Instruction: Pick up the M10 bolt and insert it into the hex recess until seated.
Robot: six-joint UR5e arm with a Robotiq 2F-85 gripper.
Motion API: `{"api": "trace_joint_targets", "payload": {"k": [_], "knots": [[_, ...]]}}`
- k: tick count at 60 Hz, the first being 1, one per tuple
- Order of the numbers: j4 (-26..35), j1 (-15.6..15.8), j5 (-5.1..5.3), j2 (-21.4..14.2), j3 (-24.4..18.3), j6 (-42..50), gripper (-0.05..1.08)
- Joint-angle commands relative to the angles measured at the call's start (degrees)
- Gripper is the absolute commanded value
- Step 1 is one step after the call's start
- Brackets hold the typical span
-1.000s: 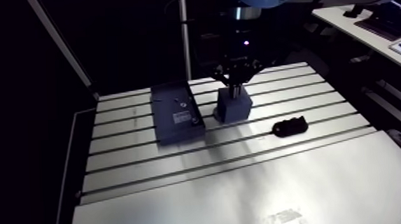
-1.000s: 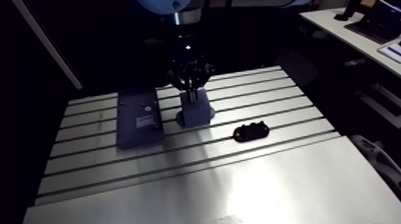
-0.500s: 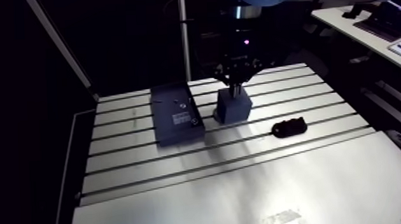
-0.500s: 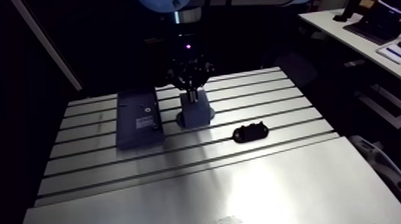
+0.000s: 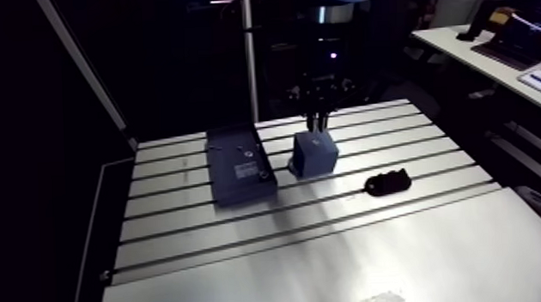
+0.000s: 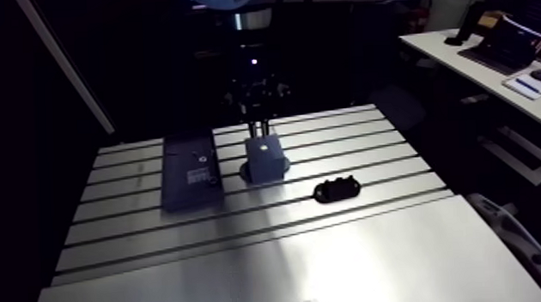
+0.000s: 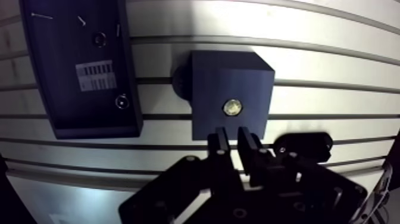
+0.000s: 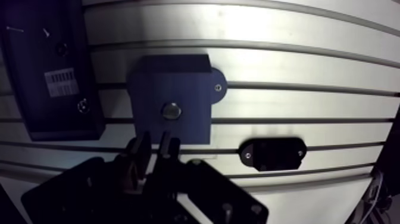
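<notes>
Shown by the wrist view alone: bolt head (image 7: 233, 108) seated in the block (image 7: 208, 77); the gripper (image 7: 231, 133) is seen narrowly parted, released, nothing gripped.

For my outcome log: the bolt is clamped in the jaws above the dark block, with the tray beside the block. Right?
Not quite. The wrist view shows the bolt seated in the top of the dark block, while the jaws above it hold nothing. The tray does lie beside the block.
</notes>
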Motion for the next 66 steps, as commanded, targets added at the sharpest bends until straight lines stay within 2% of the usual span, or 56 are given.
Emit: {"api": "trace_joint_targets", "payload": {"k": [1, 2, 3, 7, 16, 21, 23, 30, 43, 47, 48, 51, 53, 57, 66], "knots": [[2.5, 0.2, -1.17, -2.2, -1.2, -0.1, 0.0], [2.5, 0.2, -1.17, -2.2, -1.2, -0.1, 0.0], [3.6, 0.2, -1.71, -2.7, -1.6, 0.0, 0.0], [5.7, 0.2, -1.97, -3.9, -2.6, 0.2, 0.0], [9.1, 0.3, -1.98, -6.0, -4.3, 0.4, 0.0], [12.4, 0.3, -1.98, -7.1, -5.6, 0.5, 0.0], [15.9, 0.3, -1.9, -7.9, -6.7, 0.8, 0.0], [22.6, 0.5, -1.79, -10.0, -9.8, 0.9, 0.0], [28.7, 0.5, -1.38, -13.1, -13.1, 0.9, 0.0], [28.9, 0.6, -0.88, -14.4, -13.3, 0.9, 0.0], [28.9, 0.6, -0.47, -15.0, -13.3, 0.9, 0.0], [29.0, 0.6, -0.11, -15.5, -13.4, 0.9, 0.0], [29.1, 0.6, 0.68, -16.2, -13.6, 0.9, 0.0], [29.1, 1.1, 1.3, -16.9, -13.8, 0.9, 0.0], [28.9, 4.1, 1.8, -18.9, -13.8, 0.9, 0.0]]}}
